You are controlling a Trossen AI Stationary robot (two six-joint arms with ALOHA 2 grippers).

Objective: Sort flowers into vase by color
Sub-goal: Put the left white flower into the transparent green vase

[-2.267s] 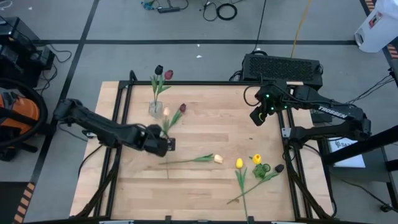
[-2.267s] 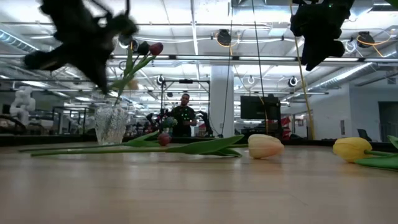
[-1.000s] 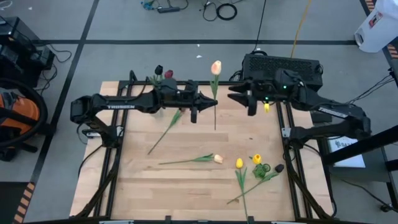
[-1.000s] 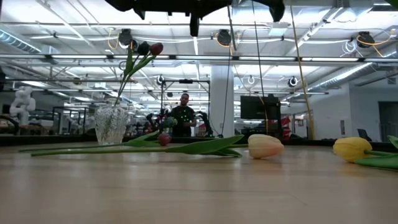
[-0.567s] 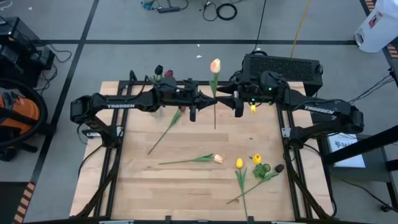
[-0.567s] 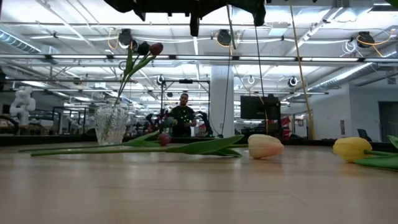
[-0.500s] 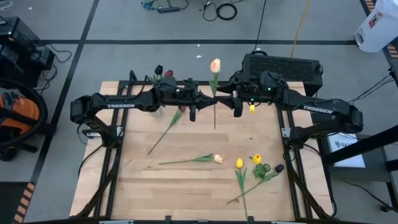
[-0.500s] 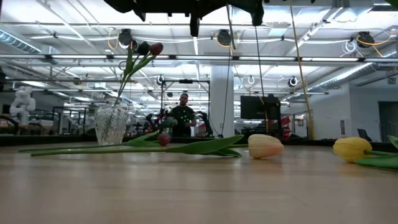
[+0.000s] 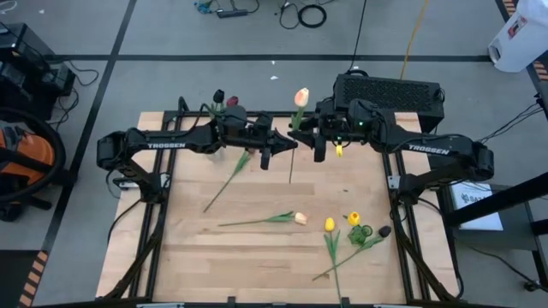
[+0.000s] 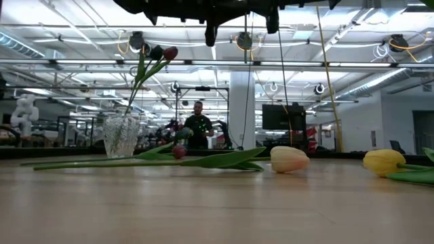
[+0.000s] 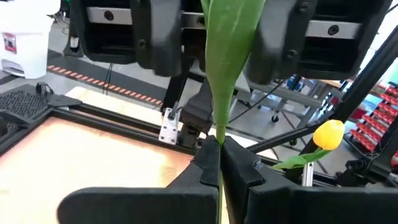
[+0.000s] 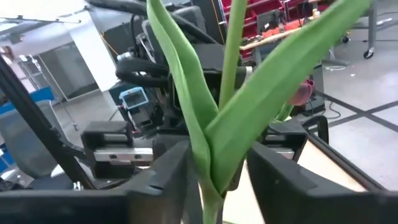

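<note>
Lying on the near part of the table (image 9: 257, 257) are yellow tulips (image 9: 330, 225). Farther back, the left end effector (image 9: 276, 144) is pinching a peach tulip (image 9: 300, 97) by its stem, while the right end effector (image 9: 315, 141) is straddling that stem, its fingers apart. Farthest left, the vase (image 10: 122, 135) is holding dark tulips (image 10: 163, 52).

bare tabletop (image 9: 197, 248) left front, tulips (image 9: 342, 229) crowding right front, vase (image 9: 214, 147) blocking far-left corner
</note>
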